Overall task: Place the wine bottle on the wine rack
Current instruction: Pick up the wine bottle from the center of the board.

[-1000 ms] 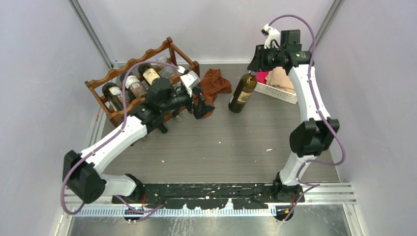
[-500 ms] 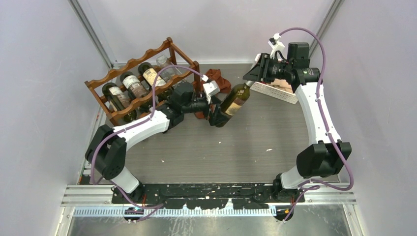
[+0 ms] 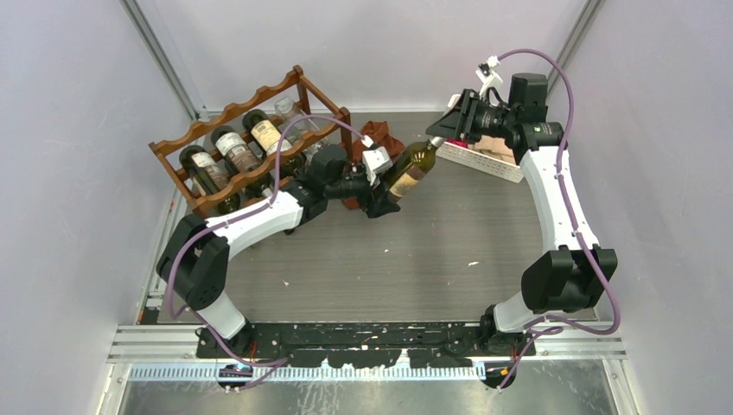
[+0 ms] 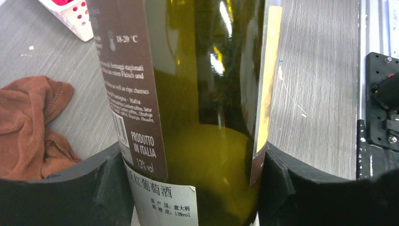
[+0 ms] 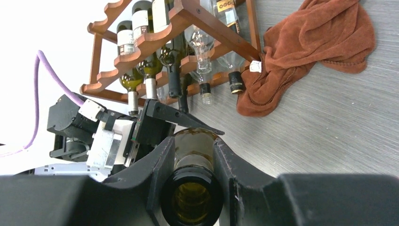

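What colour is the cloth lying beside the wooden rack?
The cloth is a rusty orange-brown, plain with no pattern. It shows best in the right wrist view.

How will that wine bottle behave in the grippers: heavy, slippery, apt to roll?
Probably fairly heavy: the wine bottle is thick glass and seems to hold some liquid. Its smooth glass looks slippery, so the thin neck held by the right gripper may slip. Round-bodied, it would likely roll if laid on the table.

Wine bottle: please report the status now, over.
Right gripper jaws shut on wine bottle neck. Left gripper jaws astride its body, grip unconfirmed. Bottle tilted; brown cloth lies beside wine rack.
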You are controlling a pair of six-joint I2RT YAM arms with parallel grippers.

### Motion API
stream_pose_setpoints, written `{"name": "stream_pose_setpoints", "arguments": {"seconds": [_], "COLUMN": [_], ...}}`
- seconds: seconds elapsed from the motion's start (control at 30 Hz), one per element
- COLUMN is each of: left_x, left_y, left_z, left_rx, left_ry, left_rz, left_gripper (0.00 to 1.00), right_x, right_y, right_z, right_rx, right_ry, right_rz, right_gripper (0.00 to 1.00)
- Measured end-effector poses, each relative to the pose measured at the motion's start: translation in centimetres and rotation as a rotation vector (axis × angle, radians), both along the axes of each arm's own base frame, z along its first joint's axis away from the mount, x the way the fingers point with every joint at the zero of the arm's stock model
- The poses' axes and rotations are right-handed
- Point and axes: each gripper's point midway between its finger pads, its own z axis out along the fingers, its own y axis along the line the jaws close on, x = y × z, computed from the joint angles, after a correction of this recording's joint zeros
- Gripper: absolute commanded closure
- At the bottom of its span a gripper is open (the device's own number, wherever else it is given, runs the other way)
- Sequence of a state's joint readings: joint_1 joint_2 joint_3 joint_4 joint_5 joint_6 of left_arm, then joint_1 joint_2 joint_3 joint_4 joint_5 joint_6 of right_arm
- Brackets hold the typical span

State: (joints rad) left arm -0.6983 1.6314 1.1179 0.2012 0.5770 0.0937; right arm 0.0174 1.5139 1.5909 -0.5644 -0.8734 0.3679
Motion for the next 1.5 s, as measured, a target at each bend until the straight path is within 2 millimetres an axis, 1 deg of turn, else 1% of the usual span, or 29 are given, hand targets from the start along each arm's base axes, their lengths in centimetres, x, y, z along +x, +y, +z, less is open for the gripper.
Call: {"name": "stream_pose_setpoints", "arguments": {"seconds": [0.03, 0.07, 0.1, 0.17, 0.27, 0.33, 0.37, 0.4, 0.47, 0.6, 0.67, 0.7, 0.77, 0.83, 0.93, 0.97, 1.1, 1.2, 1.3, 1.4, 1.5], "left_x": [0.1, 0.3, 0.4, 0.3, -0.5, -1.4, -2.0, -2.4, -3.3, -4.9, -5.4, -5.7, -5.9, -5.8, -5.7, -5.7, -6.2, -6.6, -6.4, -5.7, -4.9], "left_y": [0.1, 0.1, 0.1, 0.0, 0.0, 0.3, 0.6, 0.8, 1.3, 1.9, 2.1, 2.1, 1.9, 1.7, 1.5, 1.5, 2.0, 2.6, 3.1, 3.7, 4.3], "left_z": [-0.2, -0.2, -0.1, 0.1, 0.0, -0.8, -1.3, -1.6, -2.2, -2.4, -2.0, -1.6, -0.6, 0.3, 0.8, 0.6, -0.9, -2.1, -2.3, -2.0, -2.4], "left_rx": [0.015, 0.025, 0.035, 0.053, 0.067, 0.090, 0.104, 0.115, 0.135, 0.154, 0.160, 0.163, 0.166, 0.170, 0.189, 0.204, 0.264, 0.317, 0.368, 0.416, 0.472], "left_ry": [0.020, 0.035, 0.040, 0.049, 0.073, 0.116, 0.146, 0.172, 0.226, 0.310, 0.342, 0.360, 0.383, 0.393, 0.412, 0.427, 0.497, 0.549, 0.545, 0.490, 0.407], "left_rz": [0.008, 0.011, 0.008, -0.011, -0.039, -0.064, -0.076, -0.086, -0.108, -0.155, -0.174, -0.185, -0.206, -0.221, -0.239, -0.243, -0.245, -0.242, -0.227, -0.203, -0.183], "left_gripper": [0.91, 0.98, 1.00, 1.00, 1.00, 1.00, 1.00, 1.00, 1.00, 1.00, 1.00, 1.00, 1.00, 1.00, 1.00, 1.00, 1.00, 1.00, 1.00, 1.00, 1.00], "right_x": [0.0, 0.0, 0.1, 0.2, -0.1, -0.3, -0.3, -0.2, 0.3, 1.5, 1.7, 1.6, 0.6, -1.3, -4.0, -4.7, -6.3, -7.2, -8.5, -10.0, -11.1], "right_y": [0.0, -0.1, -0.2, -0.9, -1.6, -2.3, -2.7, -3.2, -4.7, -8.1, -8.9, -8.8, -7.8, -6.7, -4.9, -4.3, -2.5, -1.1, 0.7, 2.1, 1.8], "right_z": [-0.2, -0.3, -0.3, -0.4, -0.9, -1.6, -1.9, -1.9, -1.8, -0.1, 0.6, 0.8, 0.9, 0.3, 0.1, 0.3, 1.3, 1.3, -0.3, -2.3, -4.7], "right_rx": [0.000, -0.001, -0.001, 0.004, -0.010, -0.043, -0.064, -0.080, -0.120, -0.208, -0.255, -0.270, -0.305, -0.331, -0.326, -0.320, -0.329, -0.370, -0.459, -0.534, -0.578], "right_ry": [0.003, 0.005, 0.005, 0.013, 0.025, 0.025, 0.017, 0.008, -0.036, -0.177, -0.276, -0.322, -0.466, -0.609, -0.789, -0.846, -1.027, -1.128, -1.170, -1.182, -1.132], "right_rz": [0.002, 0.000, -0.005, -0.017, -0.014, -0.015, -0.019, -0.025, -0.048, -0.089, -0.057, -0.025, 0.092, 0.212, 0.342, 0.377, 0.473, 0.534, 0.644, 0.812, 0.923], "right_gripper": [0.94, 0.87, 0.74, 0.54, 0.21, 0.05, 0.01, 0.00, 0.00, 0.00, 0.00, 0.00, 0.00, 0.00, 0.00, 0.00, 0.00, 0.00, 0.00, 0.00, 0.00]}}
